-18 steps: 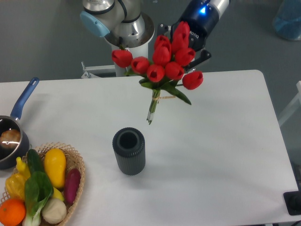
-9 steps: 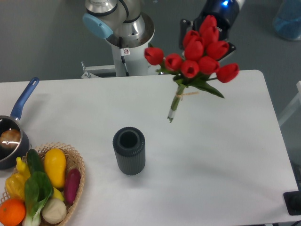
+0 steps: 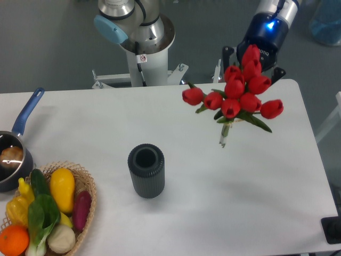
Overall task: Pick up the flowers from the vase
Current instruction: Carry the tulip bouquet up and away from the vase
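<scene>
The flowers are out of the vase and hang in the air up and to the right of it, well apart from it, with the pale stems pointing down toward the table and the red buds fanned out above the green leaves. The vase stands upright and empty, its dark mouth open to the camera.

The end effector sits behind the top of the bunch, largely hidden by the buds. It appears to be carrying the flowers, since nothing else supports them, but how its jaws stand is hidden, so I cannot tell whether they are pinched together on the stems or leaves.

As a judgement, the lift itself looks done: the stems are free of the vase rim and the bunch is being carried. What remains calls for a steady hold so the bunch does not slip, and a path that stays away from the vase.

To the left of the vase sit a wicker basket of vegetables and a saucepan with a blue handle, both untouched.
</scene>
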`<state>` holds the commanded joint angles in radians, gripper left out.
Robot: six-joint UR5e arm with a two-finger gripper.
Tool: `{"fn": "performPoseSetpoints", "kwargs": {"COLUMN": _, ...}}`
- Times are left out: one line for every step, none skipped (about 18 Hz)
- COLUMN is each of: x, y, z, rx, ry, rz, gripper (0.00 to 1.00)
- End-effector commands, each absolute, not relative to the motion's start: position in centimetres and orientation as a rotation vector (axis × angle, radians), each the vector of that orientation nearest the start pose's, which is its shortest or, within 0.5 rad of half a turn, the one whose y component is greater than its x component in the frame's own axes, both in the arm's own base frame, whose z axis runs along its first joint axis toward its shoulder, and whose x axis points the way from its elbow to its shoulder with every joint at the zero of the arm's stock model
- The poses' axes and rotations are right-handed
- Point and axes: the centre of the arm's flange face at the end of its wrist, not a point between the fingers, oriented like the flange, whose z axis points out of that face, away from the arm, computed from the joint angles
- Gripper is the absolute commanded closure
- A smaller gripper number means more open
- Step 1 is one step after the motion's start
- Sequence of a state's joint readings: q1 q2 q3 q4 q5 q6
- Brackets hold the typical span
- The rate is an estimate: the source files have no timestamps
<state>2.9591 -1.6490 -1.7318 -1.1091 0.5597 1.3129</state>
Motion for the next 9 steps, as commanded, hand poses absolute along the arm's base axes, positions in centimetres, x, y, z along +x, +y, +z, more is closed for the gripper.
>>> {"fn": "performPoseSetpoints", "kwargs": {"x": -47.6, "y": 30.9, "z": 46.0, "rx": -2.135, "ry": 0.061, "rz": -0.016, "gripper": 0.66}}
{"fn": "performPoseSetpoints", "kwargs": {"x": -47.9, "y": 30.8, "z": 45.7, "rx": -2.155, "ry": 0.070, "rz": -0.006, "gripper": 0.65}}
{"fn": "performPoseSetpoints", "kwargs": {"x": -48.1, "y": 30.6, "z": 45.7, "rx": -2.166, "ry": 0.078, "rz": 0.007, "gripper": 0.66}}
{"fn": "performPoseSetpoints", "kwargs": {"x": -48.3, "y": 30.5, "z": 45.6, "rx": -2.172, "ry": 0.082, "rz": 0.015, "gripper": 0.65}}
{"fn": "performPoseSetpoints", "kwargs": {"x": -48.4, "y": 30.3, "z": 45.5, "rx": -2.181, "ry": 0.092, "rz": 0.025, "gripper": 0.65}}
{"fn": "performPoseSetpoints", "kwargs": {"x": -48.5, "y": 30.0, "z": 45.2, "rx": -2.195, "ry": 0.101, "rz": 0.036, "gripper": 0.66}}
{"fn": "performPoseSetpoints", "kwargs": {"x": -48.7, "y": 29.7, "z": 45.1, "rx": -2.207, "ry": 0.108, "rz": 0.045, "gripper": 0.65}}
{"fn": "performPoseSetpoints", "kwargs": {"x": -48.7, "y": 29.6, "z": 45.0, "rx": -2.210, "ry": 0.105, "rz": 0.047, "gripper": 0.65}}
{"fn": "performPoseSetpoints", "kwargs": {"x": -48.9, "y": 29.6, "z": 44.6, "rx": -2.213, "ry": 0.102, "rz": 0.040, "gripper": 0.66}}
